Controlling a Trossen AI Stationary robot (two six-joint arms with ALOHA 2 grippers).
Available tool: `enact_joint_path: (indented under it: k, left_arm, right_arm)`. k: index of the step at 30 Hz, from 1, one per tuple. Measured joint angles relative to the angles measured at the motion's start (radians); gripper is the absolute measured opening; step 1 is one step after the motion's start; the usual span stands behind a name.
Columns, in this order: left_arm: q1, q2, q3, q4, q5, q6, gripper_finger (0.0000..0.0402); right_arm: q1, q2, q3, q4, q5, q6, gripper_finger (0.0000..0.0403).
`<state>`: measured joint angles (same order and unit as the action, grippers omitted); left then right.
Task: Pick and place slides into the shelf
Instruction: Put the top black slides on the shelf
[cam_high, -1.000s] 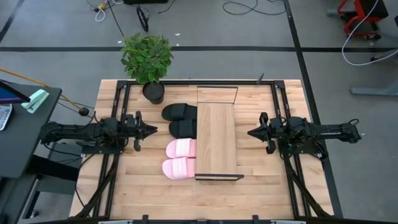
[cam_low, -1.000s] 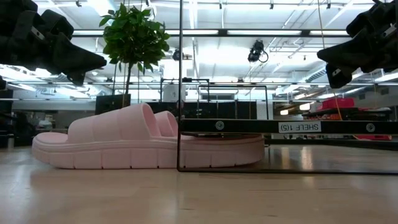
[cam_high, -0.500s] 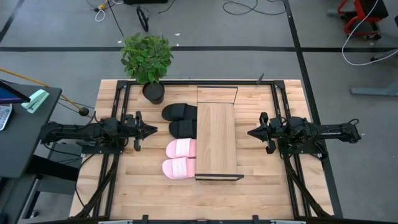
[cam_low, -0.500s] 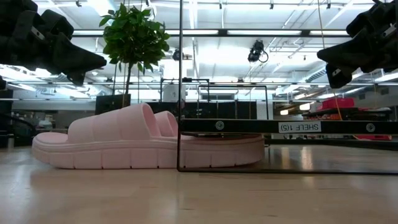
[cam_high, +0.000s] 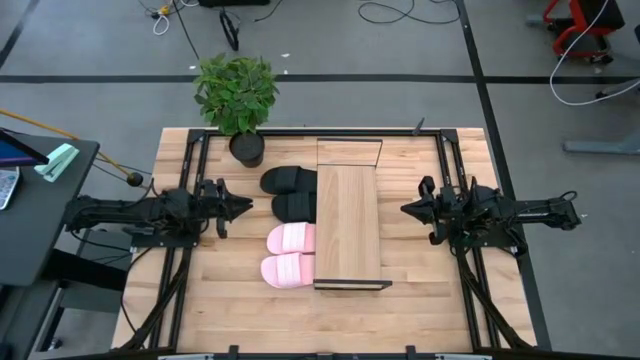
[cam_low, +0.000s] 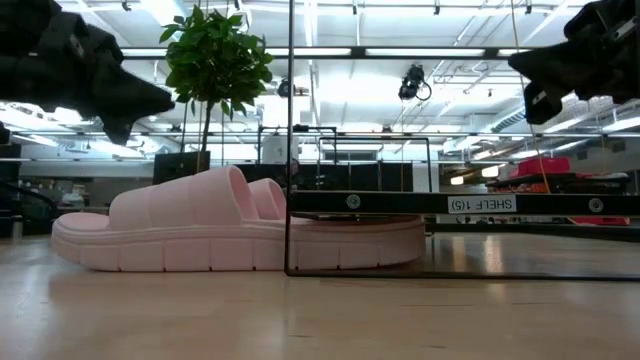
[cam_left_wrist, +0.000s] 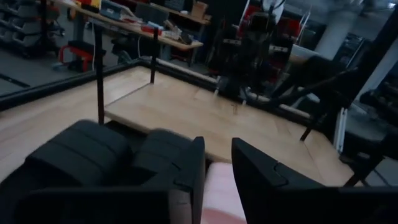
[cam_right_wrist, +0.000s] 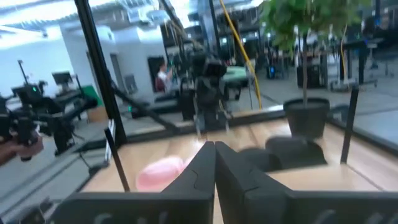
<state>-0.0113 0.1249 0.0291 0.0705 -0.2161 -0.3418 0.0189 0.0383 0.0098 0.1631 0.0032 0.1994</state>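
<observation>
Four slides lie sole-down on the table in a row along the shelf's left side, their heel ends under its edge: two black ones (cam_high: 290, 180) (cam_high: 294, 207) and two pink ones (cam_high: 291, 238) (cam_high: 288, 270). The shelf (cam_high: 347, 225), a light-wood board on a thin black frame, stands mid-table. In the low view the near pink slide (cam_low: 200, 235) reaches under the board (cam_low: 460, 204). My left gripper (cam_high: 243, 208) (cam_left_wrist: 217, 165) hovers left of the slides, narrowly open, touching nothing. My right gripper (cam_high: 404, 210) (cam_right_wrist: 215, 152) hovers right of the shelf, shut and empty.
A potted plant (cam_high: 237, 95) stands at the table's far edge, just beyond the far black slide. Black rails (cam_high: 190, 170) run along the table's left and right sides under the arms. Bare wood (cam_high: 230, 300) lies near the front edge.
Both wrists have turned a little where they hover. The right gripper has risen slightly. The slides and the shelf have stayed in place.
</observation>
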Motion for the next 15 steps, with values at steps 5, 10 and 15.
enact_joint_path:
  k: [5,10,15]
  left_arm:
    - [0.000,0.012,0.071,0.003,-0.003,-0.015,0.0096]
    - [0.000,0.086,0.172,-0.030,-0.059,-0.018,0.0092]
    - [0.002,0.220,0.295,-0.128,-0.088,-0.118,0.0090]
  right_arm:
    - [0.000,0.003,0.010,-0.008,0.000,0.005,0.0013]
    - [0.000,0.014,0.047,-0.005,-0.001,-0.029,0.0014]
    - [0.000,0.068,0.109,-0.005,-0.001,-0.086,0.0023]
